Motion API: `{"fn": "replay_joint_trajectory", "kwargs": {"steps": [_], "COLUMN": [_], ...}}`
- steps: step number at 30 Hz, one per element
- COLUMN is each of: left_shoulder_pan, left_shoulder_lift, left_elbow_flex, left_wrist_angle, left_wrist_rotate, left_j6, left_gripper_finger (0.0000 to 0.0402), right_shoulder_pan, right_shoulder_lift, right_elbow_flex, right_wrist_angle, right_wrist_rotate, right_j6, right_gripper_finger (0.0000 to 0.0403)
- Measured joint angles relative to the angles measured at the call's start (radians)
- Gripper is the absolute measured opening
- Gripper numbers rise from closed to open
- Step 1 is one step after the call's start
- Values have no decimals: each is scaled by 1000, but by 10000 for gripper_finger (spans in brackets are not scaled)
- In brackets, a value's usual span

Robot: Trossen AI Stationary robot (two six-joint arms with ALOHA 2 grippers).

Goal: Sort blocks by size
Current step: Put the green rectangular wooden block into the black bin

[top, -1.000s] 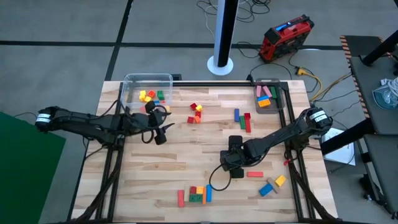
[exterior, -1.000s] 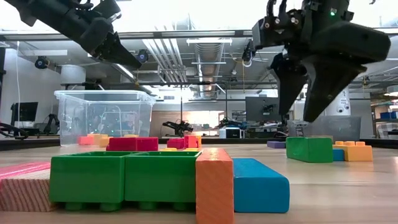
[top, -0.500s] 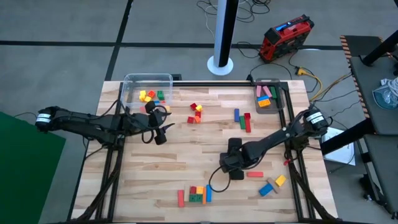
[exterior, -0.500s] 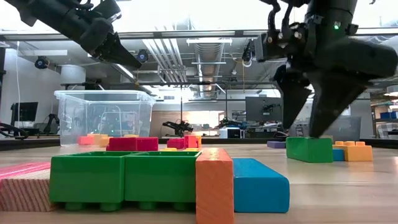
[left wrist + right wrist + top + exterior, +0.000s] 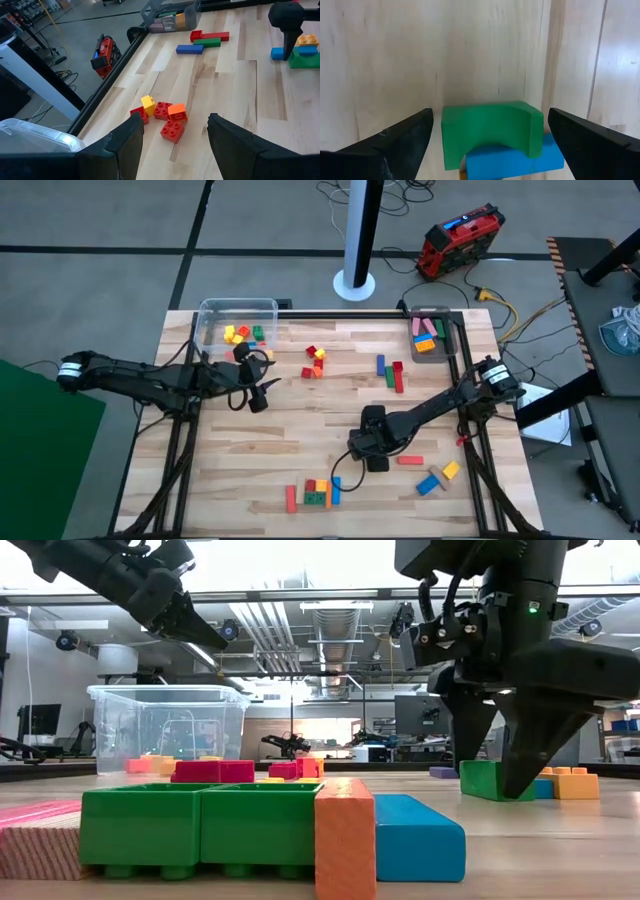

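Blocks lie scattered over the wooden table (image 5: 250,450), some in the clear tub (image 5: 237,320) and grey tray (image 5: 433,335), and a green block (image 5: 491,131) sits between the wide-open right gripper's (image 5: 487,137) fingers.

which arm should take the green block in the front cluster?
Right. The right gripper hangs open directly over the green block, fingers either side of it. The left gripper is open too, but sits far off near the clear tub.

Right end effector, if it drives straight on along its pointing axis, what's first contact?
Most likely the green block, centred between the open right end effector fingers, beside a blue block.
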Motion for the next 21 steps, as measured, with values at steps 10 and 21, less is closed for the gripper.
{"fn": "replay_joint_trajectory", "kwargs": {"steps": [10, 21], "left_shoulder_pan": [0, 0], "left_shoulder_lift": [0, 0], "left_elbow_flex": [0, 0], "left_wrist_angle": [0, 0], "left_wrist_rotate": [0, 0], "left_j6": [0, 0], "left_gripper_finger": [197, 197], "right_shoulder_pan": [0, -1], "right_shoulder_lift": [0, 0], "right_elbow_flex": [-1, -2], "right_wrist_angle": [-5, -5], "right_wrist_rotate": [-3, -25], "right_j6": [-3, -28], "right_gripper_finger": [386, 323]}}
